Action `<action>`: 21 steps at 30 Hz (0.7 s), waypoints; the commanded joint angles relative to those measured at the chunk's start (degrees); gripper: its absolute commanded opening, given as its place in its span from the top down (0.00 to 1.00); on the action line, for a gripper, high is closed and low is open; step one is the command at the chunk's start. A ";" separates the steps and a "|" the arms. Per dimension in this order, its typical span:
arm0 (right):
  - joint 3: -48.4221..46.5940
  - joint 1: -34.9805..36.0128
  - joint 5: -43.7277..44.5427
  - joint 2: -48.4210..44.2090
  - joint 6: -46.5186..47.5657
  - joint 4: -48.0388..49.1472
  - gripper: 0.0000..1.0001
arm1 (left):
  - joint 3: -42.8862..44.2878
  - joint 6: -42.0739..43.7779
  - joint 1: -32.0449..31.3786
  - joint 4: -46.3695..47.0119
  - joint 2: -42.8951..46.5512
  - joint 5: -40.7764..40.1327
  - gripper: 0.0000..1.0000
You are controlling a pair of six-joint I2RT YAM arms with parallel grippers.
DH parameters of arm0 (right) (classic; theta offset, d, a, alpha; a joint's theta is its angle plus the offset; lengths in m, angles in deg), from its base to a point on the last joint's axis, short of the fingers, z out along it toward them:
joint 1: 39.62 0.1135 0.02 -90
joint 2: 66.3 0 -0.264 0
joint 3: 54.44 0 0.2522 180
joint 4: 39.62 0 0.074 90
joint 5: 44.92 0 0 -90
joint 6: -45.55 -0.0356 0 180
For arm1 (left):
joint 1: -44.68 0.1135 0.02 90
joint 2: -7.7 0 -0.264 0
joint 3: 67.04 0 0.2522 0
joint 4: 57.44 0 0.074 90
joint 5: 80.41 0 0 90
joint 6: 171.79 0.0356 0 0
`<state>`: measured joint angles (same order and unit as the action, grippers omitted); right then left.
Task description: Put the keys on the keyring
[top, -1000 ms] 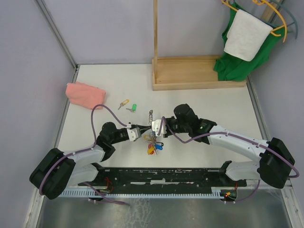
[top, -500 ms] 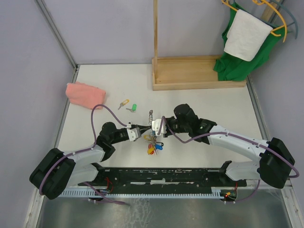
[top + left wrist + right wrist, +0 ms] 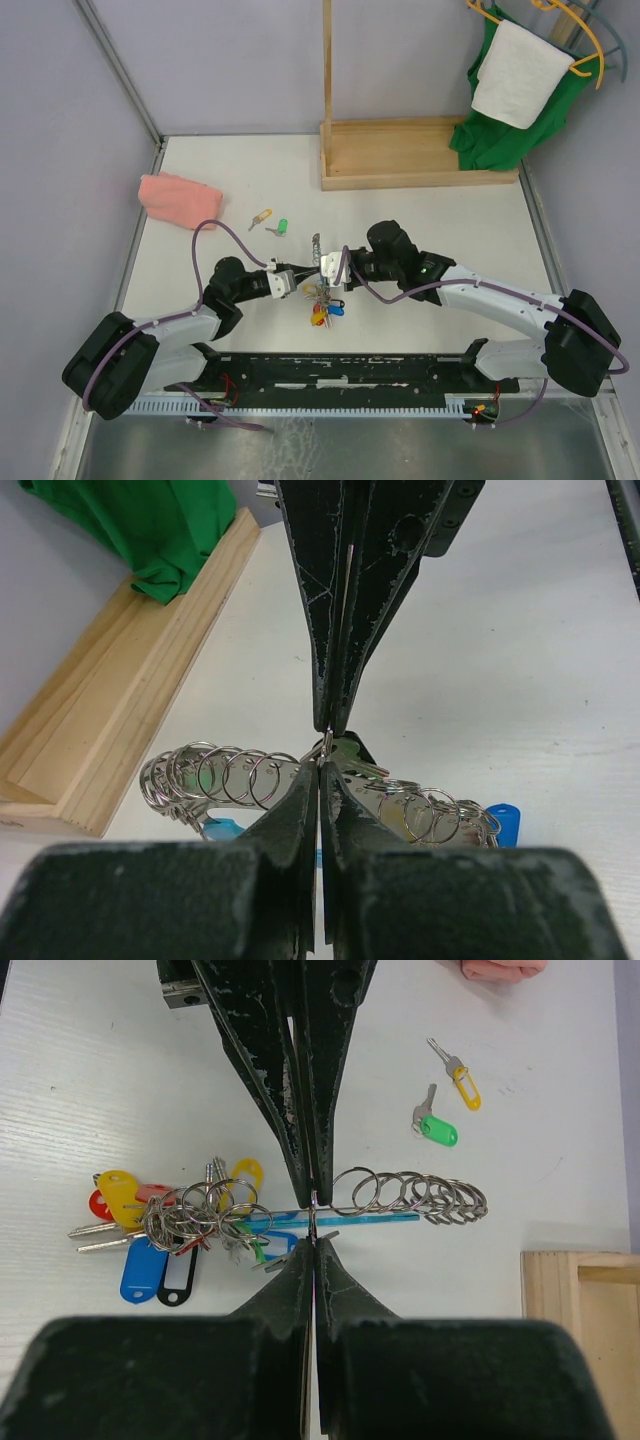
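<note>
The keyring (image 3: 400, 1195), a long silvery loop strung with small split rings, hangs well above the table between my two grippers. Its bundle of keys (image 3: 170, 1230) with red, yellow, blue and black heads trails at one end (image 3: 322, 305). My left gripper (image 3: 303, 285) is shut on the keyring's wire (image 3: 322, 760). My right gripper (image 3: 313, 1235) meets it tip to tip, shut on the keyring's thin metal too. A yellow-headed key (image 3: 261, 216) and a green-headed key (image 3: 281, 227) lie loose beyond.
A pink cloth (image 3: 178, 199) lies at the left. A wooden stand (image 3: 415, 155) with an upright post sits at the back, with green and white cloth on hangers (image 3: 515, 90) at its right end. The arms' black base rail (image 3: 350, 370) runs along the near edge.
</note>
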<state>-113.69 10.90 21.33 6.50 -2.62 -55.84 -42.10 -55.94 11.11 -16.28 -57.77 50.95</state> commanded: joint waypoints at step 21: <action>-4.60 0.36 -4.37 1.80 -1.61 0.89 0.99 | 2.31 -8.06 -1.07 1.01 3.77 -4.51 0.97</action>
<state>-115.20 10.90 19.38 7.66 -4.11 -56.12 -41.31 -58.13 10.41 -22.25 -55.46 47.98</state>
